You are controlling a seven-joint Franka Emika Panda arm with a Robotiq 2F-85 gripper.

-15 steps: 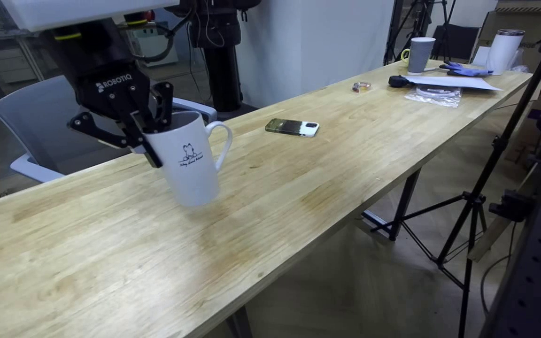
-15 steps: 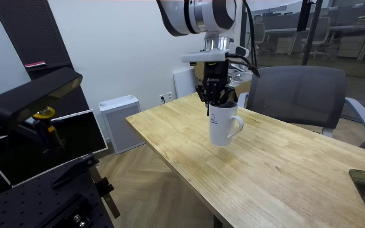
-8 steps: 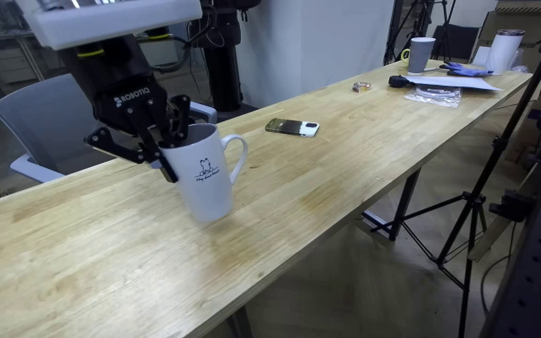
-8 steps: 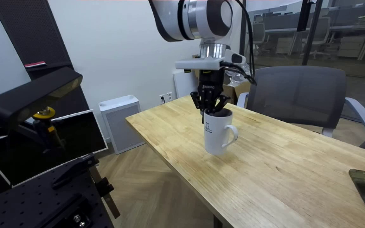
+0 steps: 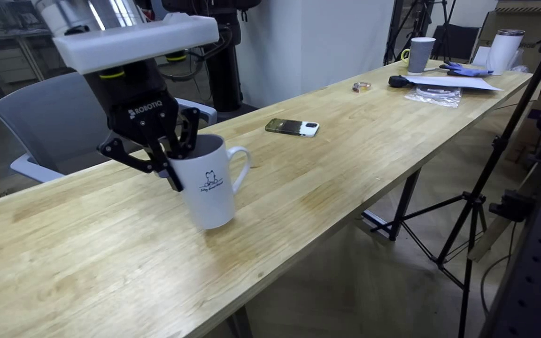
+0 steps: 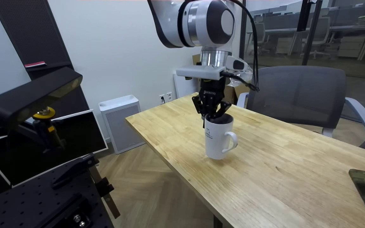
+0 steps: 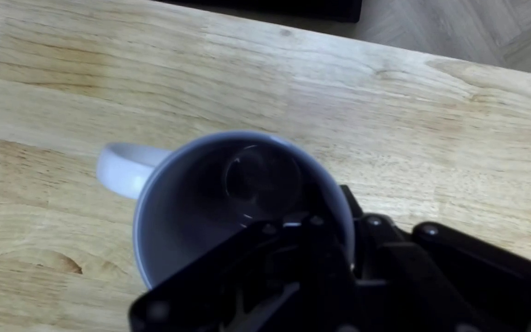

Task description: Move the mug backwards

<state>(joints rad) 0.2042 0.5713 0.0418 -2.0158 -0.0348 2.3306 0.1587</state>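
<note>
"ROBOTIQ" (image 5: 147, 109) on the end effector (image 5: 179, 168)

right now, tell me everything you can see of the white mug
The white mug is tall, narrows slightly towards its base and looks ceramic. It has a loop handle and a small dark drawing with lettering beneath, too fine to read. The shaded, greyish inside shows no clear contents. It is roughly upright, opening up; whether its base touches the wooden table below is unclear. The gripper pinches its wall roughly opposite the handle, one finger inside, the other outside.
</note>
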